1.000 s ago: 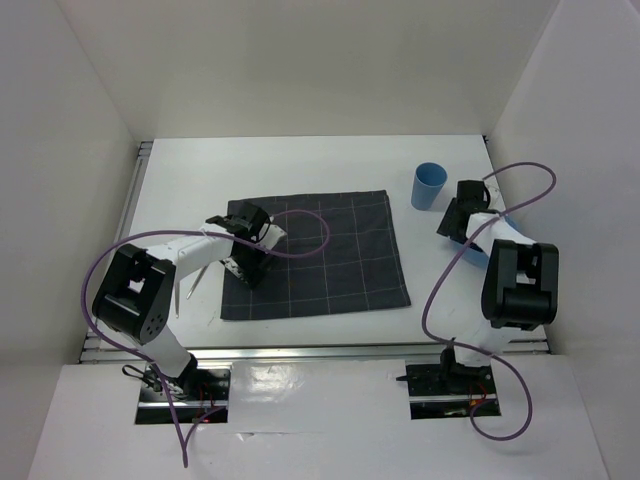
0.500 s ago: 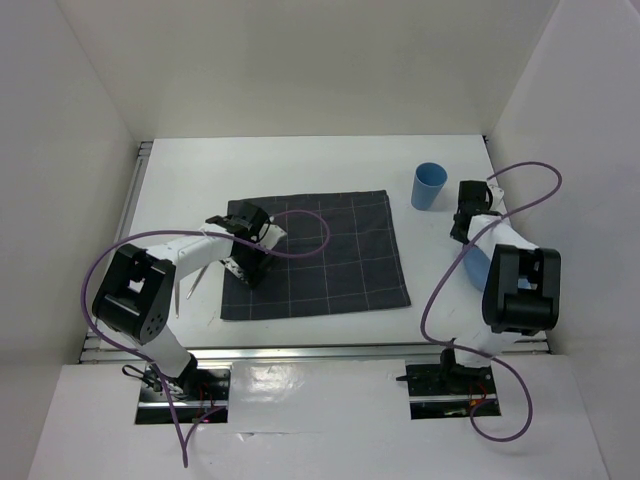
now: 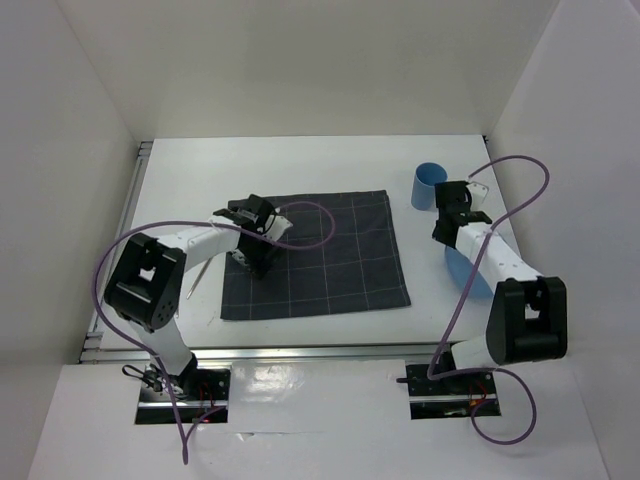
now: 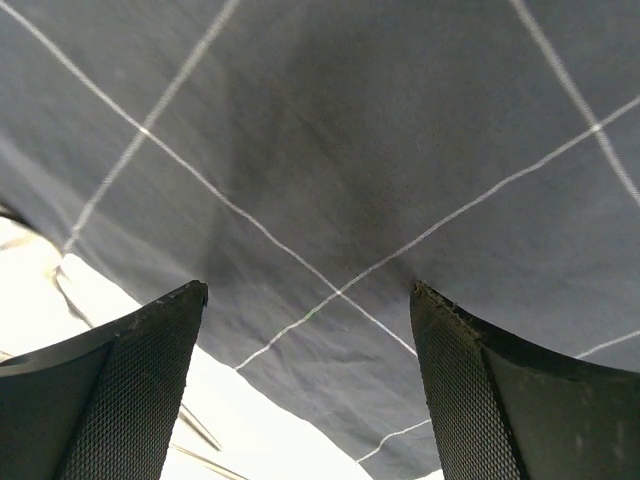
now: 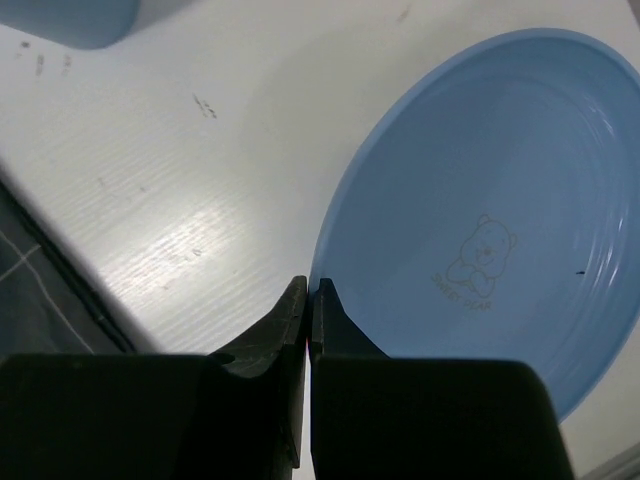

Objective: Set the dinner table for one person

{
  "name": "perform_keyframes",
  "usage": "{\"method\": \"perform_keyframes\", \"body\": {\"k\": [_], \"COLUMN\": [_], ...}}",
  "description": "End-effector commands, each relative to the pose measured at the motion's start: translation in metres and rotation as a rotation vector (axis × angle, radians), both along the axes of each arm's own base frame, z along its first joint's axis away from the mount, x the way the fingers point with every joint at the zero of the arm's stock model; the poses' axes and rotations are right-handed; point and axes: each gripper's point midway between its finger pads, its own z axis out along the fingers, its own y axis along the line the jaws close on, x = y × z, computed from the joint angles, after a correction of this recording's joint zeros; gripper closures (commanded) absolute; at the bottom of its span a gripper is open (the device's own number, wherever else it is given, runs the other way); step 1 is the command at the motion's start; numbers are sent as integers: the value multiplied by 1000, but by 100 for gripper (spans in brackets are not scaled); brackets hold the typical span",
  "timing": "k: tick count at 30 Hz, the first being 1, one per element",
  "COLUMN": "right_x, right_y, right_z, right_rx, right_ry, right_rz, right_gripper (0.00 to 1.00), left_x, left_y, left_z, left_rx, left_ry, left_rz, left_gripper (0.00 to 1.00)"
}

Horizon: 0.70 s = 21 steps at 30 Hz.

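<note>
white booth, white counter: right arm lifts the plate by its rim

white walls close in the counter (image 3: 300, 165), the dinner table of this task, which fills the floor of the booth with a dark checked cloth (image 3: 330, 260) spread near its middle. over the last second the right arm (image 3: 490, 255) has stretched out from its folded pose and brought its tip up by the blue cup (image 3: 428, 186), at the rim of the blue plate (image 5: 470, 200). the right jaws are closed to a hairline right at that rim; the rim is pinched between them. the left arm (image 3: 200, 245) has shifted only slightly, and its jaws stand wide apart low over the cloth's left part, holding nothing. plate and cup both are off the cloth to its right, so the setting is hardly begun. judging by the change, the plate is probably the next thing to go onto the cloth.
</note>
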Motion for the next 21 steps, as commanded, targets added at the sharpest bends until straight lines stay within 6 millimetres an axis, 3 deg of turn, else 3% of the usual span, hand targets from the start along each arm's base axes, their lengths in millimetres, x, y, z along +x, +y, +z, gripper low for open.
{"method": "perform_keyframes", "body": {"k": [1,3,6,9,14,21], "right_x": [-9,-18,-21,-22,-29,-31], "right_y": [-7,-5,16,44,78,104], "right_z": [26,38,67,91,105,110], "right_rx": [-57,-83,-107,-134,-138,-183], "right_ry": [-23,-26,-74,-119,-114,-115], "right_rz": [-53,-52,2,75,146,160], "right_gripper": [100,100,100,100,100,100], "left_x": [8,14,11,2,9,34], "left_y": [2,12,29,41,41,39], "left_z": [2,15,26,13,-7,-11], "left_rx": [3,-7,-10,36,52,119], "left_ry": [-5,-21,-21,-4,9,-75], "left_rz": [22,65,110,89,63,44], "left_gripper": [11,11,11,12,16,18]}}
